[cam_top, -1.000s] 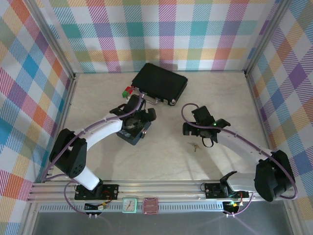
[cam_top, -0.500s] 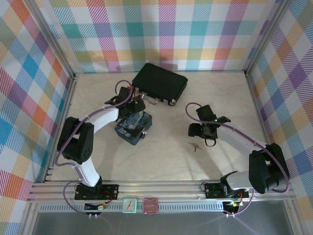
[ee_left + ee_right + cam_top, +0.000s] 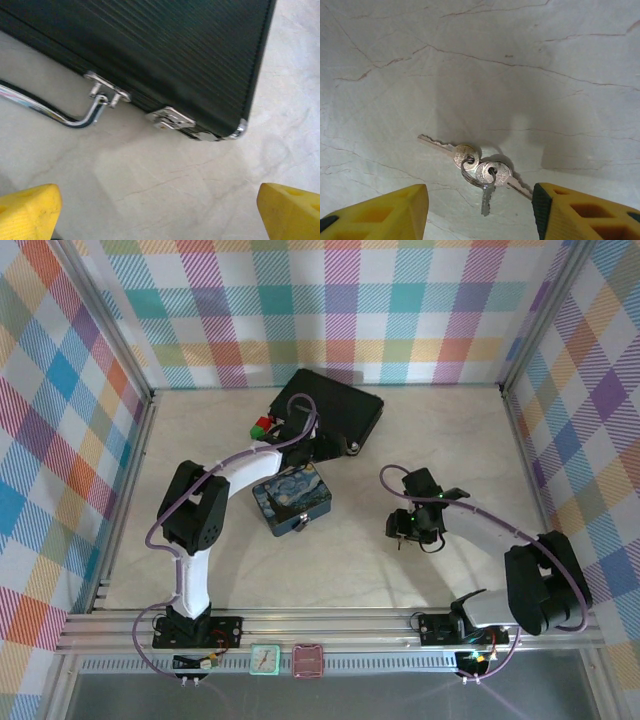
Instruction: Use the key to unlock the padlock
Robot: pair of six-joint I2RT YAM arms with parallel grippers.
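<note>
Fingers first: the right gripper's (image 3: pixel 480 200) yellow fingers (image 3: pixel 380 212) are about half open and closing, with nothing in them. The left gripper (image 3: pixel 160 205) is fully open, tips far apart and empty.

Going big to small, and placing everything off the blue tin (image 3: pixel 291 497):

- The table (image 3: pixel 470 430) is pale marble-look, with checked walls around it.
- The black case (image 3: pixel 330 405) sits just behind the tin, touching or nearly so from above. The left arm runs up past the tin's left side, and its gripper sits behind the tin at the case's near edge. In the left wrist view, the case's chrome handle (image 3: pixel 55 112) and a silver latch (image 3: pixel 172 120) are right in front of the fingers, with bare table between the two tips.
- The red and green blocks (image 3: pixel 262 426) are behind the tin and a bit left, partly tucked against the arm.
- The key (image 3: pixel 462 155) is well off to the tin's right and slightly nearer the arm bases. It lies flat on the table on a ring (image 3: pixel 472 172) with two others. It sits between the right fingers and a bit ahead of them, with nothing touching it. From above, the right gripper covers most of the bunch.
- The padlock (image 3: pixel 301 524) looks like the tiny silvery bit hanging at the tin's near edge. It's too small to tell whether it's open or shut.
</note>
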